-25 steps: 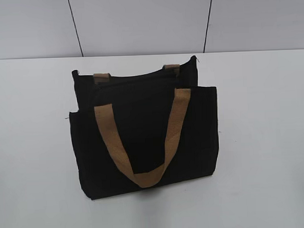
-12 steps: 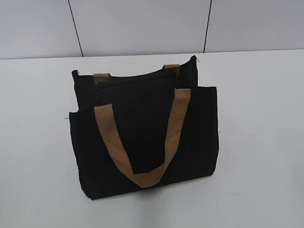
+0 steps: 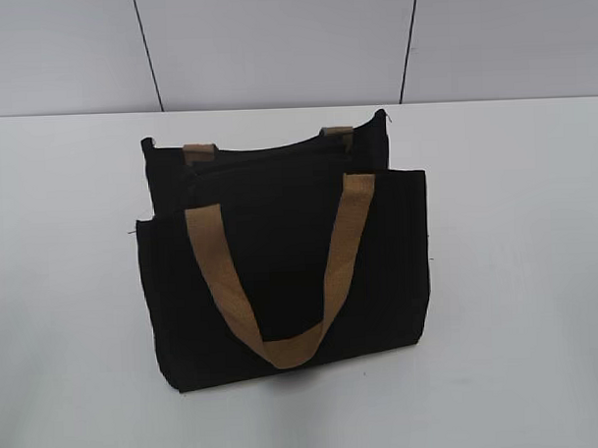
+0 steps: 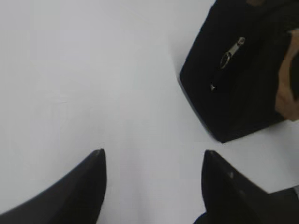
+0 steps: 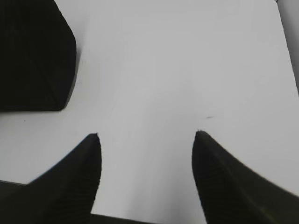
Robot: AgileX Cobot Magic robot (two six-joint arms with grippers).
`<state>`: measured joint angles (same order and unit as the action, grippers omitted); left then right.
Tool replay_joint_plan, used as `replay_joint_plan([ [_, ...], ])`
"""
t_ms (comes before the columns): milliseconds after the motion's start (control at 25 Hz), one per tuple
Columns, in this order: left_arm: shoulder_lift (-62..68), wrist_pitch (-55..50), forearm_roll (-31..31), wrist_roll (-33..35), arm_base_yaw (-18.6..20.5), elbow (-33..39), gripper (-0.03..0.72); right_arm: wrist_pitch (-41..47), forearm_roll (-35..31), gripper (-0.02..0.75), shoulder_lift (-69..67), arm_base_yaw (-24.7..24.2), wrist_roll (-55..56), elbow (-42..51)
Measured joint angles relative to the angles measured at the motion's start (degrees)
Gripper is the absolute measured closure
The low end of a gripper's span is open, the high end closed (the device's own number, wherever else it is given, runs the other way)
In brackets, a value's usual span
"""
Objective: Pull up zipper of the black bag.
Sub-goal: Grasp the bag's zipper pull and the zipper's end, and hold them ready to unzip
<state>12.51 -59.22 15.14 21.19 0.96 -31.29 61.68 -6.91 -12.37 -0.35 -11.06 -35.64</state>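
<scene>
Both grippers hang spread over bare table, each holding nothing; the left gripper [image 4: 152, 158] shows two dark fingers wide apart at the bottom of its wrist view, and the right gripper [image 5: 147, 140] shows the same in its own view.

From the left gripper, the black bag [image 3: 281, 274] lies ahead and to the right, well apart from the fingertips; one corner of it fills the upper right of the left wrist view, and on that corner sits the zipper [image 4: 232, 52], a small silver pull tab lying flat on the black cloth; its long axis runs on a slant, from lower left to upper right, along a faint zip line. From the right gripper, only a plain dark corner of the bag shows at the upper left, with no tab in sight; so the left arm looks the better placed to reach the pull, I judge, while the right arm could steady the other end.

In the exterior view the bag lies on the white table [image 3: 517, 275], its top edge toward the far wall; a tan strap [image 3: 281, 284] loops down over the front pocket, and the ends of a second strap [image 3: 200, 151] peek out at the top edge; neither arm shows in that view. Whether the bag holds anything cannot be told; its mouth looks slightly parted along the top, but the inside is hidden in black.
</scene>
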Motion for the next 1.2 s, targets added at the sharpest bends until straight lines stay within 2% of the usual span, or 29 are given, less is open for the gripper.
replay_joint_plan([
  [200, 14.4, 11.4, 12.3, 12.9, -2.7, -0.1, 0.215, -0.4, 0.0, 0.26, -13.3, 0.0, -2.3, -9.6],
  [320, 24.6, 14.4, 23.8, 26.7, -3.0, -0.2, 0.216, -0.4, -1.7, 0.26, -19.3, 0.0, -3.6, -14.5],
  [400, 33.1, 13.6, 33.4, 38.8, -3.0, -0.2, 0.216, -0.4, -3.6, 0.26, -23.0, 0.0, -5.0, -17.4],
  [520, 45.4, 12.0, 44.5, 54.9, -3.0, -0.2, 0.218, -0.3, -7.4, 0.26, -28.7, 0.0, -7.5, -20.4],
  [600, 51.3, 13.5, 48.7, 63.1, -2.9, -0.3, 0.218, -0.2, -9.8, 0.26, -32.1, 0.0, -9.3, -22.3],
  [760, 61.9, 15.9, 53.0, 76.7, -2.9, -0.5, 0.251, -0.1, -13.3, 0.26, -36.7, 0.0, -12.3, -25.8],
  [880, 68.1, 15.9, 56.5, 91.0, -2.9, -0.6, 0.3, 0.0, -14.2, 0.26, -39.7, 0.0, -13.6, -27.6],
  [1000, 73.5, 16.1, 63.2, 106.6, -2.9, -0.6, 0.316, 0.0, -14.3, 0.26, -41.0, 0.0, -14.2, -28.5],
  [1120, 78.2, 15.6, 70.6, 116.0, -2.9, -0.8, 0.319, 0.0, -14.4, 0.26, -41.9, 0.0, -14.3, -28.5],
  [1200, 81.1, 13.9, 72.5, 119.4, -2.9, -1.2, 0.32, 0.0, -14.4, 0.26, -42.1, 0.0, -14.6, -28.6],
])
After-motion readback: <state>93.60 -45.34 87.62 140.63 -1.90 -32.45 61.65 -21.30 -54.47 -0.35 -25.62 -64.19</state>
